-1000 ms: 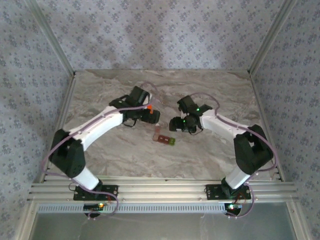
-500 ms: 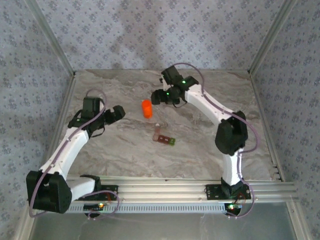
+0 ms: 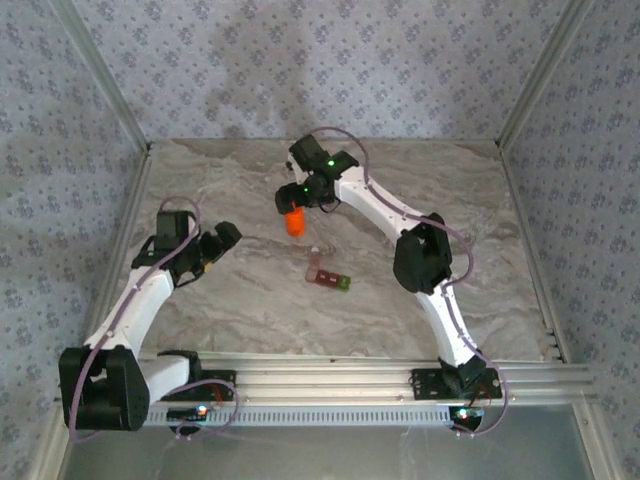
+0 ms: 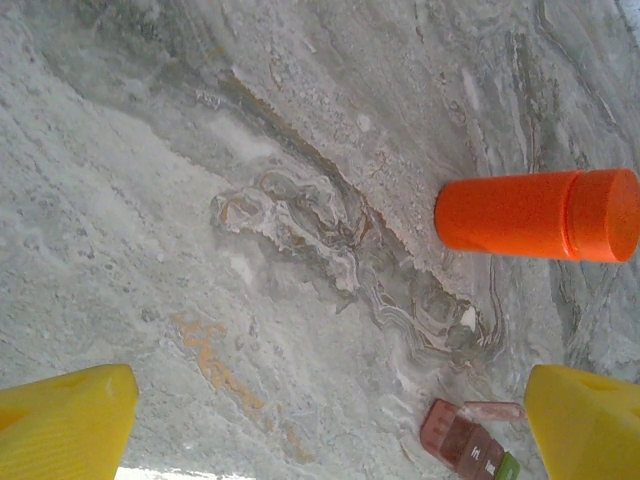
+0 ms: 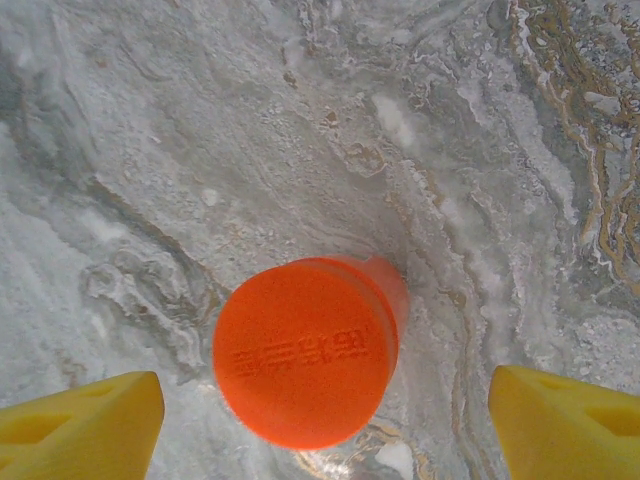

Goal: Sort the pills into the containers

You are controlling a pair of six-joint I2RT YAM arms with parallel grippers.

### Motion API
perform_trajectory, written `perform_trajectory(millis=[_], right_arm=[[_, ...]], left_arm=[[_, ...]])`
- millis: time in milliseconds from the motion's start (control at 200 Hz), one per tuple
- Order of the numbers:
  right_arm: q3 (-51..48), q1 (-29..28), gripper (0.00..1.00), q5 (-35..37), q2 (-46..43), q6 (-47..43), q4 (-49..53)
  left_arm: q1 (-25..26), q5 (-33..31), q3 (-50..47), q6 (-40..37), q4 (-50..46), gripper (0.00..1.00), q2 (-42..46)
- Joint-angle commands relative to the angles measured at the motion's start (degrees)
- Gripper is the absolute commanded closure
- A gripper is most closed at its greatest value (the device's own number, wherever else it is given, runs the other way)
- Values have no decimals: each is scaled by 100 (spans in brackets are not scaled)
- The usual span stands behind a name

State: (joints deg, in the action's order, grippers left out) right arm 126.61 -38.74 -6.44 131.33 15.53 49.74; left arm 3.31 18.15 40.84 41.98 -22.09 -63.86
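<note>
The orange bottle (image 3: 294, 221) stands upright on the marble table, cap on. My right gripper (image 3: 298, 196) hovers just above it, open; in the right wrist view its yellow fingertips (image 5: 565, 425) stand wide on both sides of the cap (image 5: 305, 350) without touching it. The containers (image 3: 328, 277), a dark red-brown strip with one green end, lie in front of the bottle, with a pale pink flap (image 4: 492, 409) at the red end. My left gripper (image 3: 216, 240) is open and empty to the left, facing the bottle (image 4: 535, 215) and containers (image 4: 468, 450). Pills are hidden.
The marble table (image 3: 220, 300) is walled by patterned panels with metal posts at the left (image 3: 130, 215) and right (image 3: 520, 215). The right arm's elbow (image 3: 420, 262) hangs over the table right of the containers. An aluminium rail (image 3: 320, 385) runs along the near edge.
The left gripper drew back to the left. The right arm swung from the centre to above the bottle, and its jaws widened.
</note>
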Motion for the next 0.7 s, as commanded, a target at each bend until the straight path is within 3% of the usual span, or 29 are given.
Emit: perform_trajectory(millis=[0, 210, 380, 460, 585, 700], right_arm=[[230, -42, 12, 256, 292, -263, 25], [623, -151, 12, 257, 737, -340, -2], [671, -145, 18, 176, 858, -288, -54], [668, -121, 30, 153, 855, -274, -42], [604, -64, 57, 53, 736, -240, -13], [522, 4, 66, -46, 516, -184, -12]], left_arm=[[-38, 212, -114, 167, 182, 1, -17], [-34, 269, -155, 197, 135, 0, -39], [-39, 302, -155, 129, 29, 1, 8], [-40, 318, -164, 101, 4, 1, 35], [-34, 414, -182, 78, 77, 1, 84], [-35, 506, -138, 74, 187, 0, 134]])
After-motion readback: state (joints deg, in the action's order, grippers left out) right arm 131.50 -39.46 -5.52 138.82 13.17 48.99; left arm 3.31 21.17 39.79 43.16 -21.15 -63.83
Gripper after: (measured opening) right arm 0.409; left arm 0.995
